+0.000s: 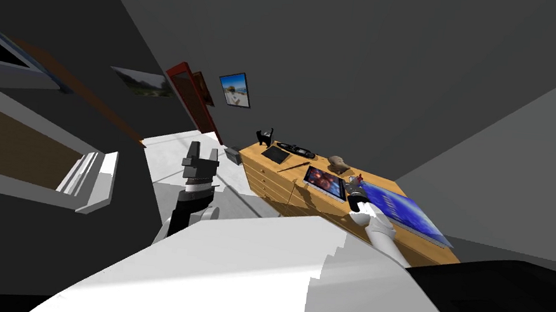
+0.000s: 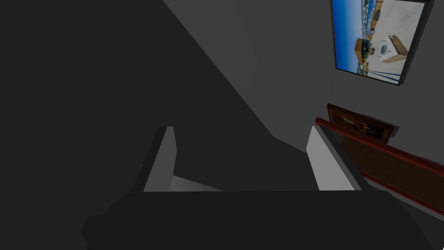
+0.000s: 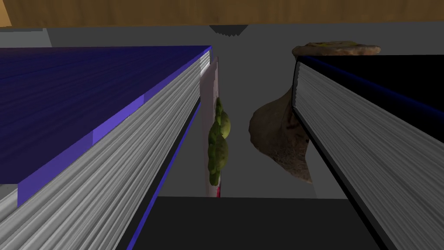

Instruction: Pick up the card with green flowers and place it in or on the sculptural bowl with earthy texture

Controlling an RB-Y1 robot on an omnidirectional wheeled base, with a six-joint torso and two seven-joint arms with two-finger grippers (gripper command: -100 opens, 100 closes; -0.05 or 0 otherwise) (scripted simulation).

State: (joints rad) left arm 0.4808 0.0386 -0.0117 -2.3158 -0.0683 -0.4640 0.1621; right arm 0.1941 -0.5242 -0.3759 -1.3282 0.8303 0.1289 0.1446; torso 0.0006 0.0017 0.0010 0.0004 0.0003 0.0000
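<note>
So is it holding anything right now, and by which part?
Left gripper: open, empty. Right gripper is at the flowered card, edge-on between a blue book and a dark book; a grip cannot be told.

Card: you see the white card with green flowers (image 3: 209, 130) edge-on, its face hidden.
Bowl: the grey page block of the dark-covered book (image 3: 373, 143) covers part of the rough brown sculptural bowl (image 3: 277, 139).
</note>
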